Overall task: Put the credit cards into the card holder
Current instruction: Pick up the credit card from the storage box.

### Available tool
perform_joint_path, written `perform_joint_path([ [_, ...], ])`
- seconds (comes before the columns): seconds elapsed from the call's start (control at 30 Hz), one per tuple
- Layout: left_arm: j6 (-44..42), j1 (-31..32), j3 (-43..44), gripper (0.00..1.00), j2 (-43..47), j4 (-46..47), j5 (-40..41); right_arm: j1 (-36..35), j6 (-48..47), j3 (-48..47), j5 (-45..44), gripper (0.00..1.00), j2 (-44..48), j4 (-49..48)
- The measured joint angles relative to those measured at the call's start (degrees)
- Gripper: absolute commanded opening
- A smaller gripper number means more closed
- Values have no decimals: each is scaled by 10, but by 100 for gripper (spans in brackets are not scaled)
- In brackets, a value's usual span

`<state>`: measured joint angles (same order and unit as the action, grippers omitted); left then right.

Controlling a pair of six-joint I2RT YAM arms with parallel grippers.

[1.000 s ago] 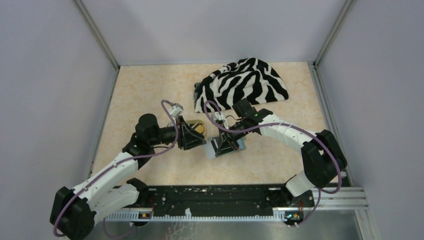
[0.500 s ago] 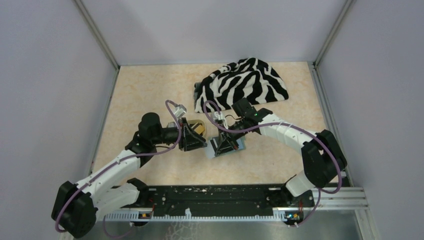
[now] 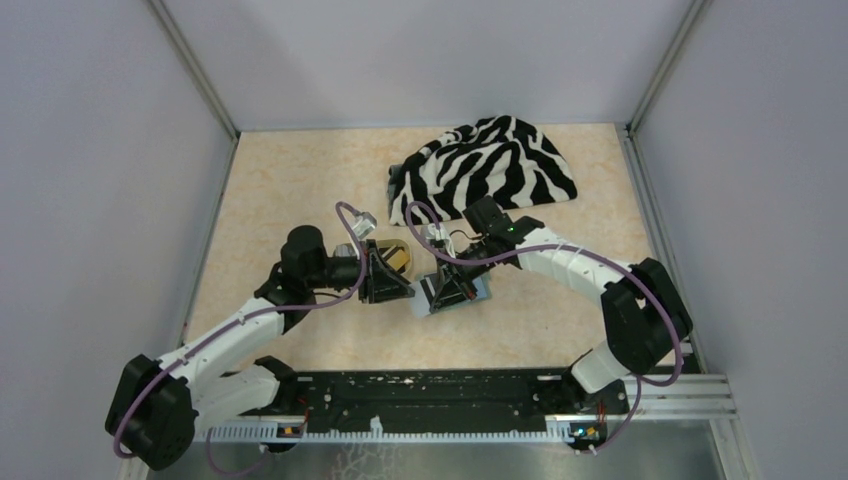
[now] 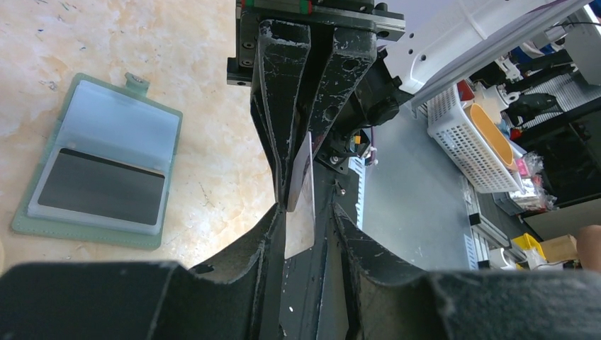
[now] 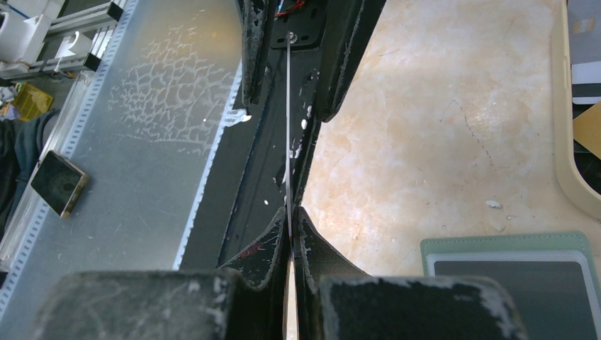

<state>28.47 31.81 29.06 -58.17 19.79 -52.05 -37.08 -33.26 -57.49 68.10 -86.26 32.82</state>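
Resting on beige marbled tabletop point(image 3: 300, 180), zebra cloth point(image 3: 485, 165)

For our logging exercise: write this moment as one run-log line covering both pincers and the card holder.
left pincer: closing on pale card | right pincer: shut on edge-on card | card holder: open on table, dark card in sleeve

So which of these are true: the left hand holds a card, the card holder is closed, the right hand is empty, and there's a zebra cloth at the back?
1. The left hand holds a pale card. False: it is still closing on it.
2. The card holder is closed. False: it lies open, a dark card in one sleeve.
3. The right hand is empty. False: it is shut on a thin card, seen edge-on.
4. A zebra-striped cloth lies at the far side of the table. True.
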Motion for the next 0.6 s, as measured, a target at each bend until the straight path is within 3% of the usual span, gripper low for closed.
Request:
perform_joint_path([
  [0.33,2,0,-5,32,-7,8,-1,0,0,0,-6,0,-3,0],
  [0.6,5,0,-7,22,-24,22,-12,0,0,0,-8,0,-5,-1],
])
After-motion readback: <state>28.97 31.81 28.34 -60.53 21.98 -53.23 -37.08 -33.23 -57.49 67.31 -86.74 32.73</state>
